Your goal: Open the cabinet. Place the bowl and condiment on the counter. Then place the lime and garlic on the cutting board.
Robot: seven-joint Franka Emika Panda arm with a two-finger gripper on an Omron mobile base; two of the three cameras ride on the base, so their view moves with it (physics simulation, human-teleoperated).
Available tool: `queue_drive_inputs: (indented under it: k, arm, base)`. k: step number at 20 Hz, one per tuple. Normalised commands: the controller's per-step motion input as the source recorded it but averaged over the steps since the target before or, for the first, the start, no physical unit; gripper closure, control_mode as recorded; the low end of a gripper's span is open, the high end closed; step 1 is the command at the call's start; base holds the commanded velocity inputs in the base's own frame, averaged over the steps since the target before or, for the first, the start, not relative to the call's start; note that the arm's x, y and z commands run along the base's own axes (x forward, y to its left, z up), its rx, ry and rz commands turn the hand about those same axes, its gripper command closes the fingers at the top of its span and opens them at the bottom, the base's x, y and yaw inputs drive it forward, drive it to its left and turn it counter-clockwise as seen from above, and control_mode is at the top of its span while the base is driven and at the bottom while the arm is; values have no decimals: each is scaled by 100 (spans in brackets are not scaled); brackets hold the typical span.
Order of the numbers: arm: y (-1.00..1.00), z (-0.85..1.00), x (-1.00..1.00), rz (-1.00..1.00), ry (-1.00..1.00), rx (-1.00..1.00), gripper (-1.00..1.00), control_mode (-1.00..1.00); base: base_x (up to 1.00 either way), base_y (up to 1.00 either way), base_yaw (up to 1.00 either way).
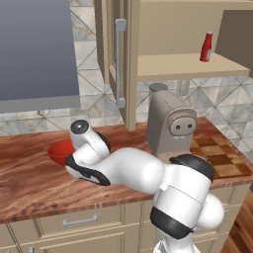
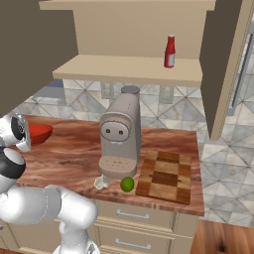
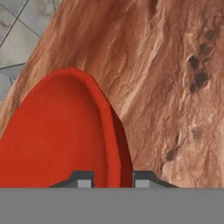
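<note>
Here the claw (image 3: 109, 183) pinches the rim of the wide, shallow, glossy red bowl (image 1: 60, 149), its two tips straddling the wall, low over the streaky reddish-brown wooden table (image 1: 29, 183), likely so the bowl can be set down level there.

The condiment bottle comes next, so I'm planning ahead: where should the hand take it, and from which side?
Grip the condiment bottle around its red body, below the red cap. It stands upright on the open cabinet shelf, with free space around it, so a level approach from the open front, fingers either side, looks best.
</note>
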Motion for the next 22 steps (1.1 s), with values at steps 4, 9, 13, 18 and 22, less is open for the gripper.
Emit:
queue_drive_inputs:
  k: [4,9,13,18,22]
  arm:
    - [4,-23,6,0,0,0,100,-100]
    - [3,-22,5,0,0,0,100,-100]
    - [2,-21,5,0,0,0,100,-100]
    - [0,-19,5,0,0,0,100,-100]
    - [1,-16,11,0,0,0,100,-100]
  base:
    - [0,0,0]
    - [0,0,0]
    - [0,0,0]
    - [0,0,0]
    - [0,0,0]
